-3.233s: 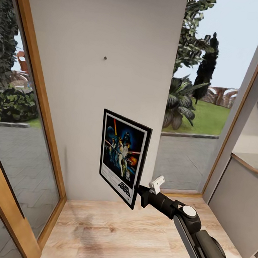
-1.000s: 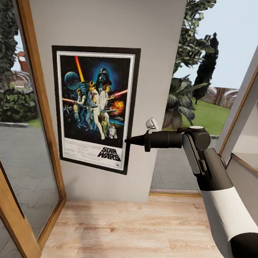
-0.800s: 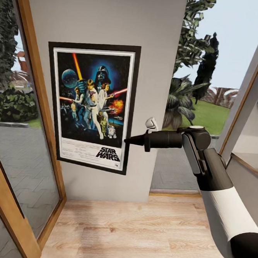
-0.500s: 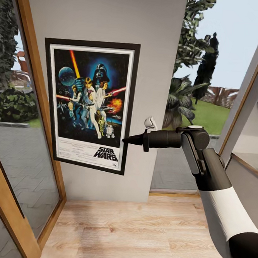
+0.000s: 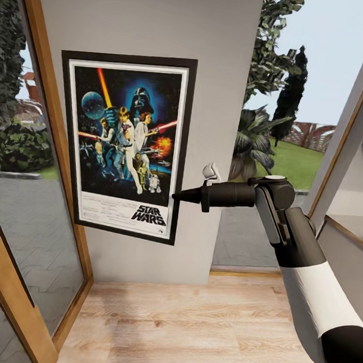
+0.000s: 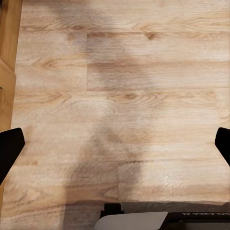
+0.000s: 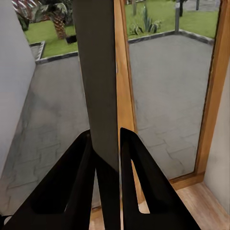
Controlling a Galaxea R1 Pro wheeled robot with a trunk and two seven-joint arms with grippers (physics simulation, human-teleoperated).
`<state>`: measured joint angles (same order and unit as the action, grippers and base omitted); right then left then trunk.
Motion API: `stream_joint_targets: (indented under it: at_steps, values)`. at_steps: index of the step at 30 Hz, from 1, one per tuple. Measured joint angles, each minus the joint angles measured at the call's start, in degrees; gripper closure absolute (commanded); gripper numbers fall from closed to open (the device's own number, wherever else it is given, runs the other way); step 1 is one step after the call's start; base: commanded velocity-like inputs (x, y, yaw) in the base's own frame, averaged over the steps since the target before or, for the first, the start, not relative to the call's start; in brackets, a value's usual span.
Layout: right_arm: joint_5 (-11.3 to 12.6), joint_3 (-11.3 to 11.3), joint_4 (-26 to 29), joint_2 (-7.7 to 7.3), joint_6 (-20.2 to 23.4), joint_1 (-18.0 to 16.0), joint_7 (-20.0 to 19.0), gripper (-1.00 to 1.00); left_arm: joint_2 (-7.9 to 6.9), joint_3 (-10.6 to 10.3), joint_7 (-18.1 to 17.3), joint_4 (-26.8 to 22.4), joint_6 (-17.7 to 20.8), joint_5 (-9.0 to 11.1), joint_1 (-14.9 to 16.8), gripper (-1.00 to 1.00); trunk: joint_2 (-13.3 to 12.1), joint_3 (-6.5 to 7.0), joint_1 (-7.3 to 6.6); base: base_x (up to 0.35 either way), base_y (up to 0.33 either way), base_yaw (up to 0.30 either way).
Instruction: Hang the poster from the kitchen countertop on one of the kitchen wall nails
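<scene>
Nearest to me, my right arm reaches forward at mid height, white forearm then black wrist, ending at the right gripper [image 5: 176, 196], whose fingers are clamped on the right-hand edge of the poster [image 5: 124, 144].

The poster is a black-framed Star Wars print with a white border. It now stands upright against the narrow grey wall [image 5: 213, 53] between two tall windows. Three seconds ago it hung low and turned at an angle near the floor, with a small dark nail bare above it. Over the last second it has crept up and to the left, and its upper part now covers the spot where the nail was. I judge the hanging is close, but I cannot see whether the frame has caught, so letting go now could drop it.

In the right wrist view the frame [image 7: 98, 86] appears edge-on as a dark strip pinched between the two black fingers [image 7: 76, 187], a grip the head view does not show so plainly.

The left wrist view looks down on pale wooden floor [image 6: 120, 96], with the left gripper [image 6: 117, 153] spread wide, fingertips at opposite edges, holding nothing.

Beyond the glass lie paving, grass and trees.
</scene>
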<state>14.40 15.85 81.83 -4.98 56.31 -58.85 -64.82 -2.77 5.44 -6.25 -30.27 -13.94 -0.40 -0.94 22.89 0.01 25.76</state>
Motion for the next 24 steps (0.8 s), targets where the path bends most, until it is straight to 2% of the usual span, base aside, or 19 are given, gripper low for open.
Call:
stream_joint_targets:
  at_steps: [8, 15, 24]
  values:
    - [0.0, 0.0, -0.5, -0.03, 0.1, -3.4, -0.1, 1.0, 0.0, 0.0, 0.0, 0.0, 0.0, 0.0, 0.0, -1.0, 0.0, 0.0, 0.0, 0.0, 0.0, 0.0]
    - [-0.2, 0.0, -1.8, -0.15, 0.1, -6.3, -2.1, 1.0, 0.0, 0.0, 0.0, 0.0, 0.0, 0.0, 0.0, -1.0, 0.0, 0.0, 0.0, 0.0, 0.0, 0.0]
    - [-0.2, 0.0, -2.6, -0.25, 0.1, -7.8, -2.6, 1.0, 0.0, 0.0, 0.0, 0.0, 0.0, 0.0, 0.0, -1.0, 0.0, 0.0, 0.0, 0.0, 0.0, 0.0]
